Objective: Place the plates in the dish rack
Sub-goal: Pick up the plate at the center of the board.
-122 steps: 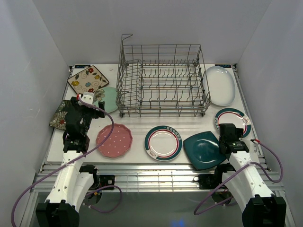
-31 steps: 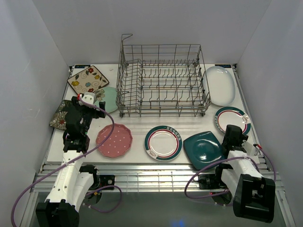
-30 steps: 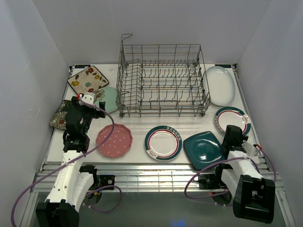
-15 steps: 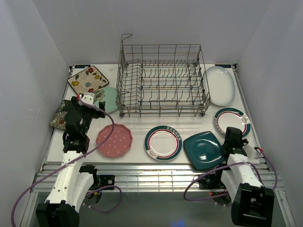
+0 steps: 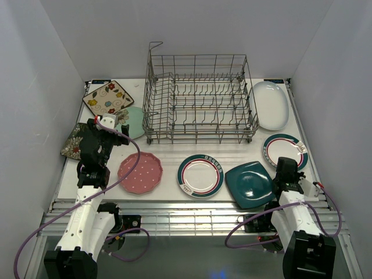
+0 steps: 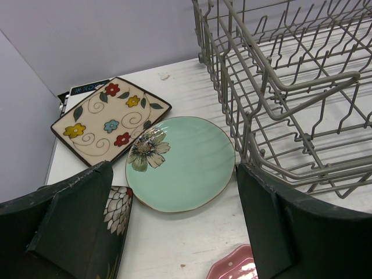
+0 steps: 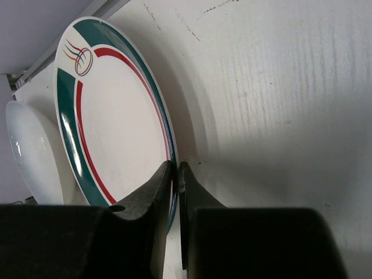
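- Plate rim first: the right-hand teal-and-red-rimmed round plate [image 7: 116,133] has its near edge between the fingertips of the right gripper [image 7: 175,168]. The gripper's two dark fingers are pressed to a thin slit on that rim.
- This plate lies at the right side of the white painted table [image 7: 279,87]. Whether the pinched edge is raised off the surface cannot be told.
- Just beyond it, farther from the arms, lies the white oval plate [image 7: 29,151], beside the right end of the rack.
- Left of the right gripper, just beside it, sits the dark teal square plate [image 5: 250,185], turned corner-on.
- Further left along the front row come the middle teal-and-red-rimmed round plate [image 5: 200,175] and the pink dotted scallop-edged plate [image 5: 140,172], each flat on the table and apart from its neighbours.
- The large grey wire dish rack [image 5: 200,136], with rows of upright tines and tall sides, stands behind this row at the back middle of the table. All eight plates lie outside it.
- The left gripper [image 6: 174,171] hovers with its dark fingers spread wide and nothing between them.
- Below it lies the mint round plate with a painted flower [image 6: 192,151], close to the rack's left front corner.
- The cream floral square plate [image 6: 110,119] lies just behind the mint one, and the dark floral square plate [image 6: 119,215] lies at the near left, partly hidden by a finger.
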